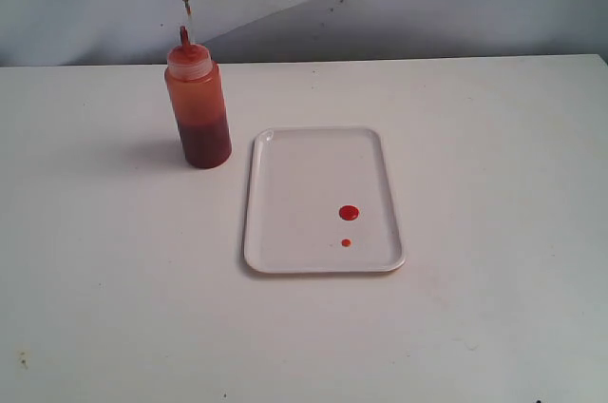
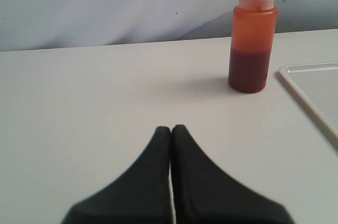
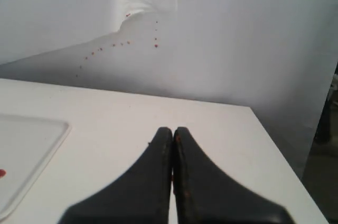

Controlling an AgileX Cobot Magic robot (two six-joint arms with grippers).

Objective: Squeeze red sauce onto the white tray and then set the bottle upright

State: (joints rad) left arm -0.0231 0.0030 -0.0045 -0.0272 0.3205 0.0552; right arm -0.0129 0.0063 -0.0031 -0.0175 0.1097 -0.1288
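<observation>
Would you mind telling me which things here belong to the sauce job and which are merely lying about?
Job: bottle, standing upright; white tray; red sauce, two drops on the tray.
Just there: table; white backdrop; reddish specks on it.

Table (image 1: 475, 137): carries everything; the wall (image 1: 522, 4) rises behind it at 12 o'clock in the exterior view.
White tray (image 1: 285, 194): flat on the table near its middle, long sides running from 12 to 6 o'clock.
Bottle (image 1: 198, 108): upright on the table at about 10 o'clock from the tray's middle, near the tray's far left corner but apart from its rim, nozzle pointing up.
Larger sauce drop (image 1: 349, 213): on the tray floor, about 4 o'clock from the tray's middle, clear of the rim.
Smaller sauce drop (image 1: 346, 242): on the tray floor at 6 o'clock from the larger drop, near it but apart, closer to the tray's near edge.
</observation>
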